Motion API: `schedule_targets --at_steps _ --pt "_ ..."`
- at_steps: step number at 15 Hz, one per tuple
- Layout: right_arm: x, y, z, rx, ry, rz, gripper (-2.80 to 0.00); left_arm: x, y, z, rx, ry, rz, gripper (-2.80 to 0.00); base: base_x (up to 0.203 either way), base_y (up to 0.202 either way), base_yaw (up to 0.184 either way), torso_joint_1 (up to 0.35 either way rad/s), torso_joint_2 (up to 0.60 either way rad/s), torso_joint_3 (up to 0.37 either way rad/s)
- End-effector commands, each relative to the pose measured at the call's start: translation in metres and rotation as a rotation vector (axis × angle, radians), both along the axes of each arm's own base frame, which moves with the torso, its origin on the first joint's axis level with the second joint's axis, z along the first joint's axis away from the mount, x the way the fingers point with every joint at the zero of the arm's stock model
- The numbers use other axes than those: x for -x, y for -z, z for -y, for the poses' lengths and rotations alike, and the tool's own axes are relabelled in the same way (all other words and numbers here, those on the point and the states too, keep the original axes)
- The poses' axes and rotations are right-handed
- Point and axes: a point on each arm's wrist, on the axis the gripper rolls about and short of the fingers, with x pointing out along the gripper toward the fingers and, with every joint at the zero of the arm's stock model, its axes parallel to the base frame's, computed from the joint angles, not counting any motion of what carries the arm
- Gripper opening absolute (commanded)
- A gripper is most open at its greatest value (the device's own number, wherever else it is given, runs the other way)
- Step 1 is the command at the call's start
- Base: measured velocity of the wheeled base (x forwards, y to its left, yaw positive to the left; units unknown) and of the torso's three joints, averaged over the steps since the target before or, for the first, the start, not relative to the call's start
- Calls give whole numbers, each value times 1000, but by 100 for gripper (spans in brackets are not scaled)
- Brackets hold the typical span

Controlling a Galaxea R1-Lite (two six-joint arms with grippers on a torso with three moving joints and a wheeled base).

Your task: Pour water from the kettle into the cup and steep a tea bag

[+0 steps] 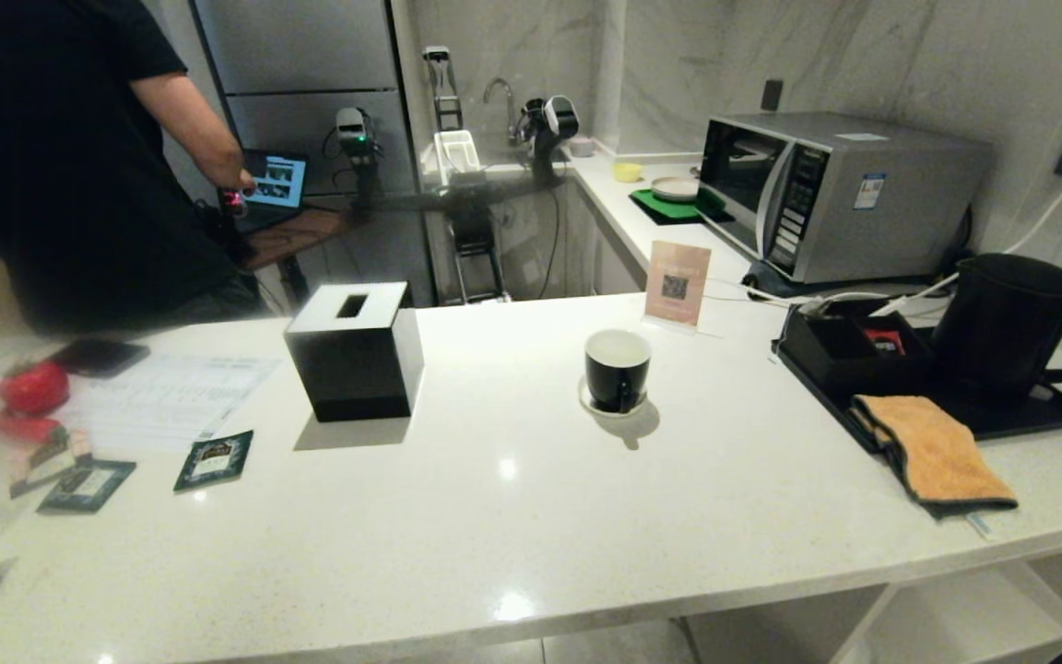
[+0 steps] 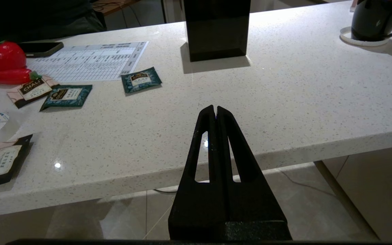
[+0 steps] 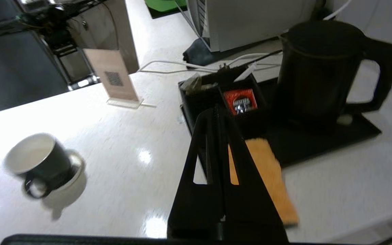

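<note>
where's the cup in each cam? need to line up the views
Head view: cup on its saucer, mid-counter, right of the black tissue box.
Left wrist view: cup at the top right corner, handle showing.
Right wrist view: cup at lower left, white inside visible.
Shared landmark: the saucer under the cup, seen in all three.

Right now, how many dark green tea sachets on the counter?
2: one in front of the printed sheet, one nearer the strawberry. Others may lie out of view.
</note>
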Motion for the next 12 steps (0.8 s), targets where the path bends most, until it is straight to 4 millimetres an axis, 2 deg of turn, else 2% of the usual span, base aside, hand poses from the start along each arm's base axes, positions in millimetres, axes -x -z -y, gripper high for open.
schedule_targets --at_steps 1,3,7,12 --pt "-52 13 6 9 3 -84 -280 0 0 0 0 0 -1 -280 0 0 0 0 0 0" --pt "-83 14 11 18 9 -98 -280 0 0 0 0 0 -1 -280 0 0 0 0 0 0" --pt "-141 32 21 44 16 -153 -280 0 0 0 0 0 -1 -280 0 0 0 0 0 0" --pt "-193 59 28 34 18 -235 -280 0 0 0 0 0 -1 -280 0 0 0 0 0 0"
